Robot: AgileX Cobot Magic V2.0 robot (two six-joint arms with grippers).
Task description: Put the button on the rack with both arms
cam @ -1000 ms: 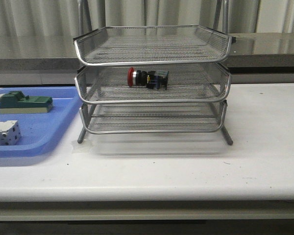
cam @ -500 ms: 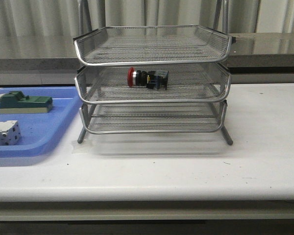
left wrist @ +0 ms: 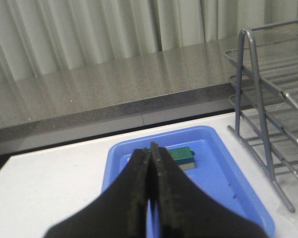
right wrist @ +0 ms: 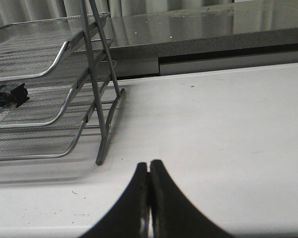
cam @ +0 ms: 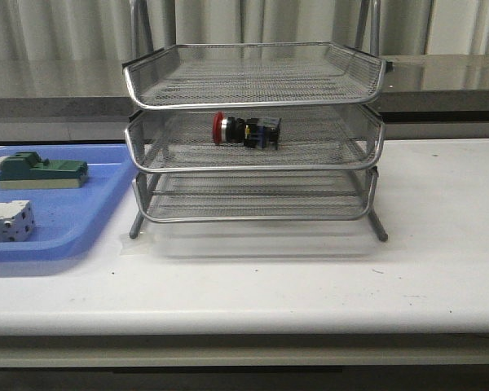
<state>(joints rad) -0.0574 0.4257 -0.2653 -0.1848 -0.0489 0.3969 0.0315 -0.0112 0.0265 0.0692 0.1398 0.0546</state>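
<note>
The button (cam: 245, 130) lies on its side in the middle tier of the silver wire rack (cam: 253, 167), red head to the left. Its black body also shows in the right wrist view (right wrist: 9, 95), inside the rack (right wrist: 64, 54). My left gripper (left wrist: 150, 151) is shut and empty above the blue tray (left wrist: 223, 178), well clear of the rack (left wrist: 268, 99). My right gripper (right wrist: 149, 166) is shut and empty above the bare white table, to the right of the rack. Neither arm shows in the front view.
A flat blue tray (cam: 81, 220) sits left of the rack, holding a green block (cam: 41, 171) and a white terminal block (cam: 6, 221). The green block also shows in the left wrist view (left wrist: 181, 156). A grey ledge (cam: 440, 81) runs behind the white table (cam: 310, 285).
</note>
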